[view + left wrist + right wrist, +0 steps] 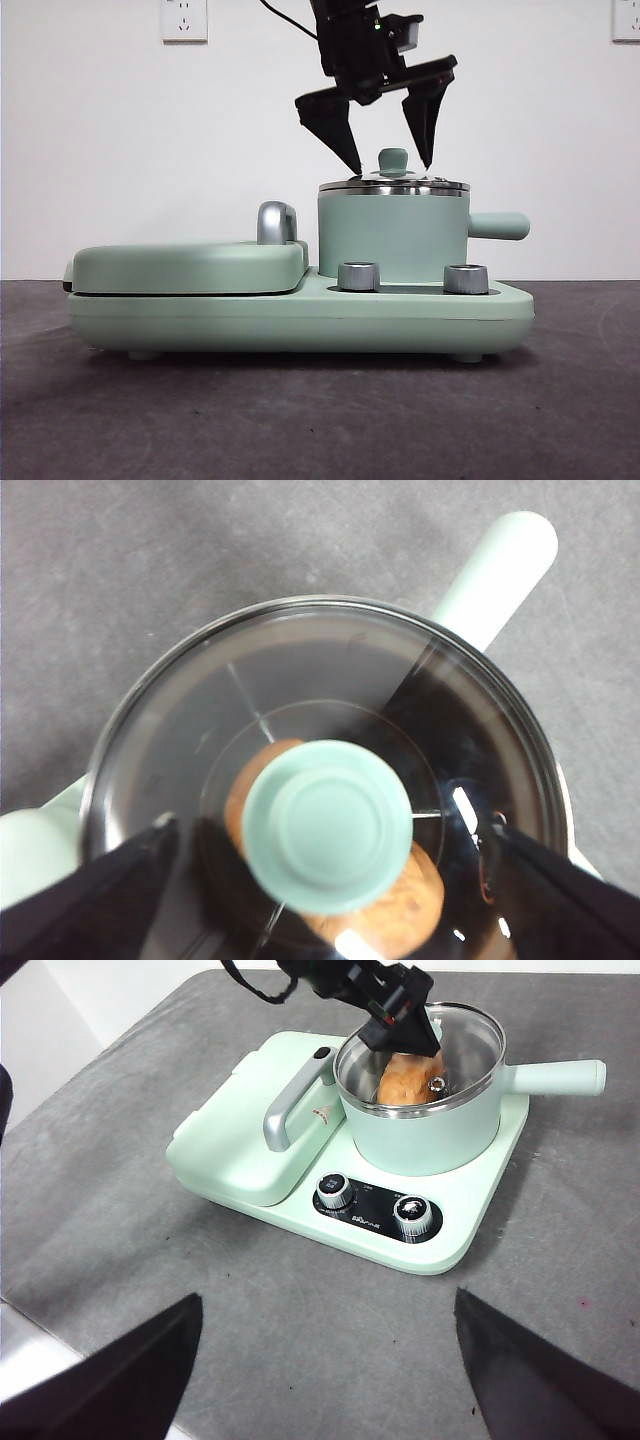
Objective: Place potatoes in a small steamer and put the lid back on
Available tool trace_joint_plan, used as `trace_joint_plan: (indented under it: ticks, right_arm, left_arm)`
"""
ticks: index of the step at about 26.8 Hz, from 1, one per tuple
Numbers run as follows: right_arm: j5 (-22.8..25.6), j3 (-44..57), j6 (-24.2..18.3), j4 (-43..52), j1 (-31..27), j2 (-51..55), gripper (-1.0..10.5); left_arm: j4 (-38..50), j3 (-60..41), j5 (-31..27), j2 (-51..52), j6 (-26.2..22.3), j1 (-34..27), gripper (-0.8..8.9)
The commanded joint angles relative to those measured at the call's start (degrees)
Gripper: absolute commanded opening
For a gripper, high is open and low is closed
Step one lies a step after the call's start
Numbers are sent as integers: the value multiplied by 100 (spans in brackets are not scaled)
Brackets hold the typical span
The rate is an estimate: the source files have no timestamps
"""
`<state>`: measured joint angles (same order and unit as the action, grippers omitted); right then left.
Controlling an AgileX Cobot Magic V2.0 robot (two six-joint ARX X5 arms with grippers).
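1. The potato (pixel 408 1078) is seen lying inside the small steamer (pixel 392 238), a mint-green pot seated on the right half of a mint-green cooker base (pixel 300 318). Through the glass only part of its orange-brown skin is shown.
2. The lid (pixel 320 780) rests on the pot's steel rim, with its small knob (pixel 392 160) standing upright at the centre.
3. The lid is judged to be rigid, fairly light, breakable and slick on the glass; the knob is the sensible place to be gripped, since the glass offers no hold.
4. The potato is judged firm and rough enough not to slip.
5. The left gripper (pixel 388 160) is held directly above the lid, pointing down at a slant, its jaws spread wide to either side of the knob and touching nothing; the tips are level with the knob.
6. The right gripper (pixel 320 1380) is held well back from the cooker, high over the table (pixel 300 1340), with its jaws spread and empty.
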<state>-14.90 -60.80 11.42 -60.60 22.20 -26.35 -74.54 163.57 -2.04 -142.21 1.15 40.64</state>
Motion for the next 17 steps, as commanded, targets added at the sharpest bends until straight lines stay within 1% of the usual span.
trace_joint_plan:
  ticks: [1, 4, 6, 10, 12, 14, 15, 17]
  right_arm:
    - [-11, -55, 59, 59, 39, -11, 401]
    - [-15, -55, 55, 61, 39, -11, 401]
    - [-15, -55, 55, 81, 39, -13, 401]
    - [-39, -55, 57, 238, 39, -15, 401]
    - [-42, -55, 63, 273, 39, -15, 401]
    - [-37, -55, 63, 275, 39, -15, 401]
    - [-37, -55, 63, 278, 39, -15, 401]
    - [-28, -55, 63, 282, 39, -17, 401]
  left_arm:
    - [-243, 684, -15, -140, 125, 20, 506]
    - [-938, 1602, -15, -140, 328, 20, 503]
    - [-970, 1930, -13, 2, 444, 20, 503]
    - [-1084, 1952, 133, 697, 562, 42, 503]
    - [-1102, 1867, 162, 1209, 584, 111, 503]
    - [-1104, 1567, 162, 1867, 595, 195, 501]
    - [-1102, 1292, 162, 2249, 605, 245, 500]
    - [-1102, 396, 160, 3126, 599, 341, 500]
